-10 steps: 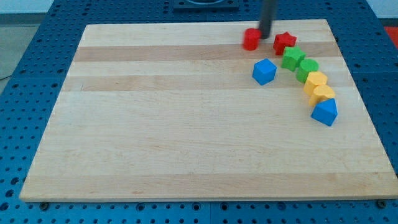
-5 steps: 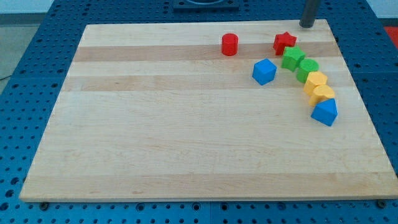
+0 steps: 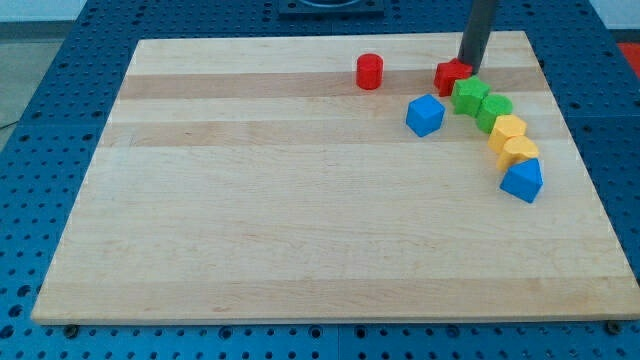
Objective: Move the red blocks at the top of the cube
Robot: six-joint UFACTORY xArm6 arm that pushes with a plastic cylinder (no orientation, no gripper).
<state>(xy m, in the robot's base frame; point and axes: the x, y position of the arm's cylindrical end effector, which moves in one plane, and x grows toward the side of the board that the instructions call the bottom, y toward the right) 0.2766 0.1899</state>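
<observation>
Red cylinder (image 3: 370,72) upright | red star (image 3: 451,75) touching my tip (image 3: 468,69)

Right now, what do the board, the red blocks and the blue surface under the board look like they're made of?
The board looks like pale wood: glued strips with visible grain, matte finish. The red cylinder and red star block, with my tip at its right edge, are evenly coloured and opaque, probably painted wood or plastic; I cannot tell which. The blue surface shows a regular hole grid, likely perforated metal or plastic.

A single camera looks down at a slant from the near edge of the wooden bench (image 3: 300,220), facing its far edge; the whole top fills the frame.
</observation>
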